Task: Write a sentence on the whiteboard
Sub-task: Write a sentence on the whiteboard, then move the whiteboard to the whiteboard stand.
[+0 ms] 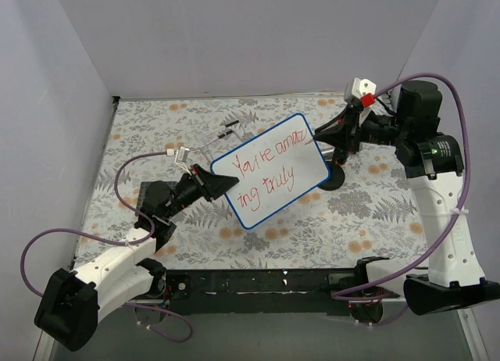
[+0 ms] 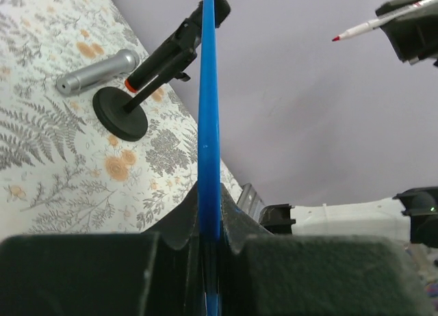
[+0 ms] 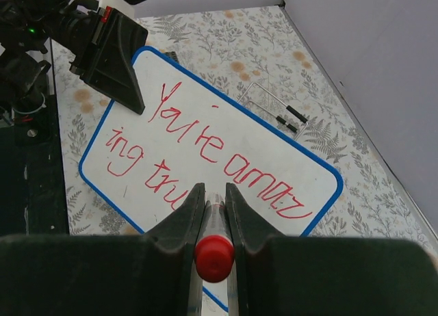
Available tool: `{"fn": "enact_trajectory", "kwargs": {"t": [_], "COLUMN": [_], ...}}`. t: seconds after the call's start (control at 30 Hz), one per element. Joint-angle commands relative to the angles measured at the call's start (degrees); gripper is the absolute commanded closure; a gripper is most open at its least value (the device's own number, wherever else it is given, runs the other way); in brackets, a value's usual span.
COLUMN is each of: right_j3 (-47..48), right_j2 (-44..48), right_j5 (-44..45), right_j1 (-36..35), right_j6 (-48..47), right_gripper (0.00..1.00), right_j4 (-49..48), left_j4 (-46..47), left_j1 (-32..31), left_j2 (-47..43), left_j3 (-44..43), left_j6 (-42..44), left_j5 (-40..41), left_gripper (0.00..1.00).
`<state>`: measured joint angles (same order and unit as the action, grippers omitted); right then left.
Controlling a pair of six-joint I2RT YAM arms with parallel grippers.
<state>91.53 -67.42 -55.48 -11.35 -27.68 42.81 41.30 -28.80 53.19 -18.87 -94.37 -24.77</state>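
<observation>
The left jaws are clamped shut on the blue rim of the whiteboard (image 1: 311,167), holding it up off the flowered surface (image 1: 367,212) with its face tilted toward the other arm. The right jaws are closed narrowly around a red marker (image 3: 214,253). Its tip hangs in the air near the board's far end, clear of the face. The sentence (image 1: 264,172) runs across the board in two slanted red lines and looks finished to me. If any stroke remains, I'd press lightly, because the board is gripped at one edge only and would likely swing under a firm push. Come in square to the face and stay off the red letters so nothing smears.
</observation>
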Motion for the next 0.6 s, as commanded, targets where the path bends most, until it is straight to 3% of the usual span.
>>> {"fn": "enact_trajectory", "kwargs": {"t": [0.0,0.23,0.57], "right_j3": [-1.9,-3.5,-6.5], "right_j2": [2.9,4.8,6.9], "right_j5": [-5.6,-9.0,-13.9], "right_j1": [2.4,5.0,7.7], "right_j6": [2.7,4.5,7.9], "right_gripper": [0.99,0.99,0.99], "right_j4": [-3.1,-4.6,-7.4], "left_j4": [-6.1,-16.1,-21.7], "left_j1": [0.6,0.7,0.8], "left_j2": [-4.7,-5.6,-5.5], "left_j3": [-7.9,-12.9,-17.3], "left_j6": [14.6,24.3,27.7], "left_j5": [-7.1,-9.0,-7.6], "left_gripper": [1.00,1.00,1.00]}}
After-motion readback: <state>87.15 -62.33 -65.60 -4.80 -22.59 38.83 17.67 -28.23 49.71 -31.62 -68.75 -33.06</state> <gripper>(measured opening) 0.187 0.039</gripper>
